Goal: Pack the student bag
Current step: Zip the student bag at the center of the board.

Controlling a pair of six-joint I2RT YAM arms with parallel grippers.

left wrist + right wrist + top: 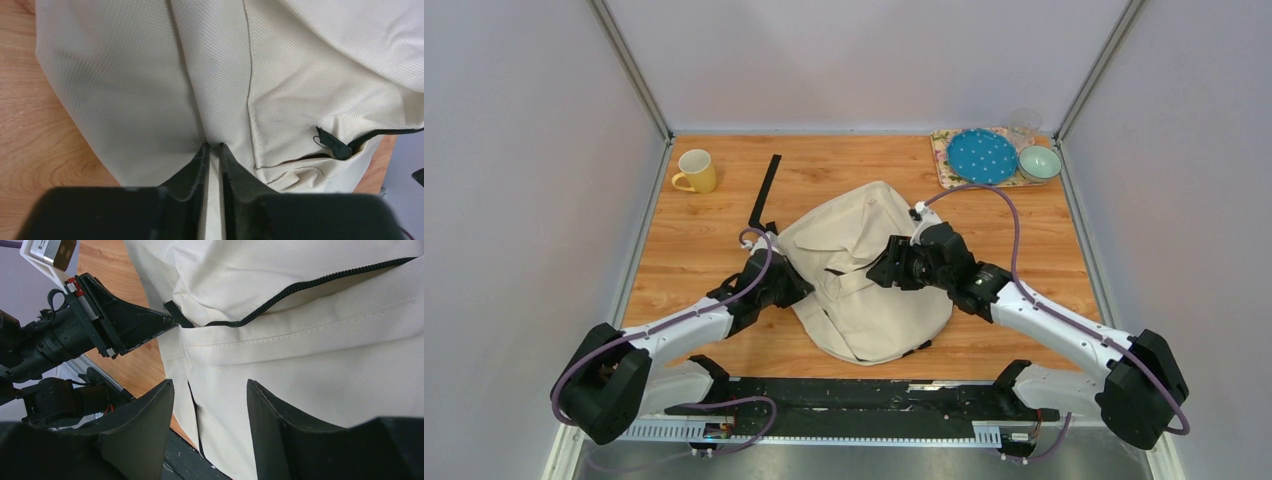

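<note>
cream fabric backpack (869, 270) | left gripper (212, 146) pinching its cloth | right gripper (209, 385) gaping, empty | 1 yellow mug (695, 171), 1 blue plate (982, 156)

Interior of student bag (864, 310) unseen; left claw (213, 146) base blurred

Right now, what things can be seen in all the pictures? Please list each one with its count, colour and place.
student bag: one, cream with black zippers, middle of table
mug: one, yellow, far left corner
bag strap: one, black, L-shaped, flat, left of and behind the bag
tray: one, flowered, far right corner
plate: one, blue with white dots, on tray
bowl: one, pale green, right of plate
glass: one, clear, behind bowl
table: one, wood
left tool: black, shut on bag fabric
right tool: black, open, over bag
</note>
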